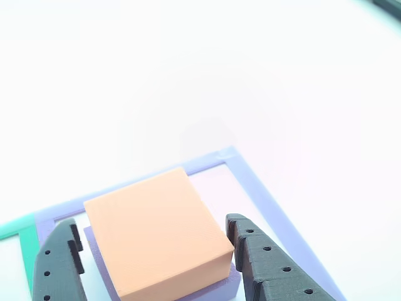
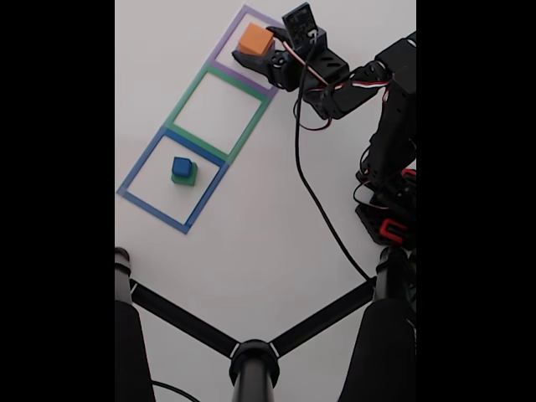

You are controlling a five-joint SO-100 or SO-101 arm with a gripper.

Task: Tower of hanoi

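Gripper (image 1: pixel 156 263) is sitting with its 2 dark fingers (image 1: pixel 276 266) spread wide, one on each side of the orange block (image 1: pixel 153 229); small gaps are showing between fingers and block in the other view, so nothing is being pinched.

Orange block is resting on the purple block (image 1: pixel 216 287), whose edge is peeking out underneath. Both are lying inside the purple square outline (image 1: pixel 263 194), close to its far side in the other view.

In the fixed view the white table (image 2: pixel 276 234) is carrying 3 outlines in a diagonal row: the purple outline (image 2: pixel 224 70) toward the top edge, the green outline (image 2: pixel 186 97) in the middle, the blue outline (image 2: pixel 151 208) lowest and furthest left. Orange block (image 2: pixel 255 39) is showing at the top, with the gripper (image 2: pixel 257 57) around it and the arm (image 2: pixel 394 109) reaching in from the right edge.

Blue block (image 2: pixel 182 167) is sitting on the green block (image 2: pixel 186 179) inside the blue outline, well apart from the gripper.

A black cable (image 2: pixel 314 201) is trailing across the table. A black stand (image 2: pixel 253 356) is spreading along the bottom edge.
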